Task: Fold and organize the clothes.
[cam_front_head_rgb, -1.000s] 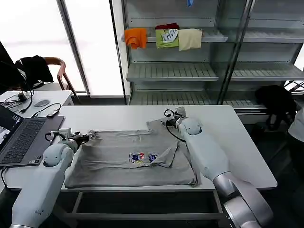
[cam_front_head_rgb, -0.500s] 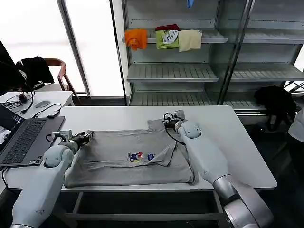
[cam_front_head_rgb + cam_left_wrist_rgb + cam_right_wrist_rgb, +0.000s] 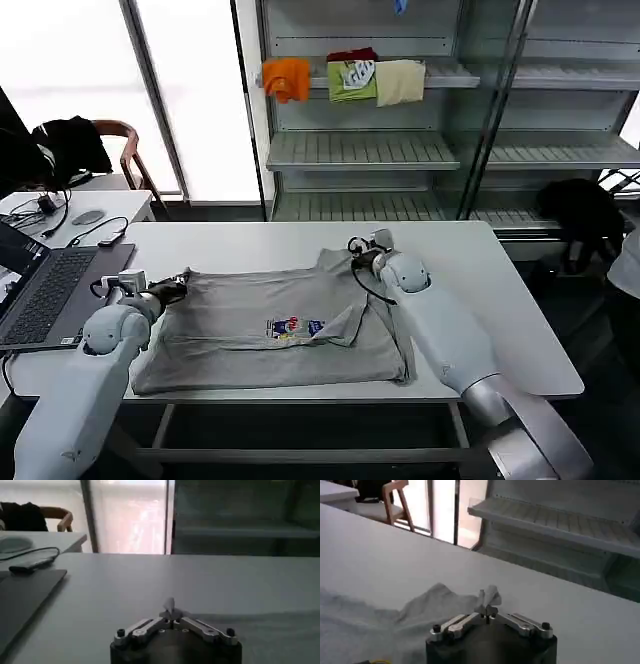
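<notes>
Both grippers are pinching the shirt lying flat on the desk: left gripper and right gripper are clamping opposite far corners, its long axis spanning between the fingers.

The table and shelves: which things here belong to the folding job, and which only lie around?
Job: grey shirt, pinched by left gripper and right gripper.
Lying about: laptop, folded garments on the shelf, black garment on the chair.
</notes>
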Motion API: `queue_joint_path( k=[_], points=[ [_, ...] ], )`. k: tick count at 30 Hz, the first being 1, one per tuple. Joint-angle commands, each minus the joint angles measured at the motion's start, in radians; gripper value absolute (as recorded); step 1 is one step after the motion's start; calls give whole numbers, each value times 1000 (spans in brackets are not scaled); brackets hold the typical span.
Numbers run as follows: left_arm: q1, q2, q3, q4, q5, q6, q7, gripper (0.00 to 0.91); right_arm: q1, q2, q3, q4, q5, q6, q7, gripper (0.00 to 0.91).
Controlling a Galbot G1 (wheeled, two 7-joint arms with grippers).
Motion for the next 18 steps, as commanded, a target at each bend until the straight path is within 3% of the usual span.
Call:
queue_joint_path(
  k=[1, 7, 18],
  points=[
    [49, 39, -23, -141, -77, -23, -2, 10, -17, -80, -33, 235, 89, -3, 38, 0],
    [150, 78, -69, -234, -90, -43, 8, 10, -82, -173, -55, 430, 166, -4, 84, 0],
    [316, 110, -150, -362, -109, -72, -102, 20, -299, -320, -6, 718, 181, -4, 101, 0]
  ],
)
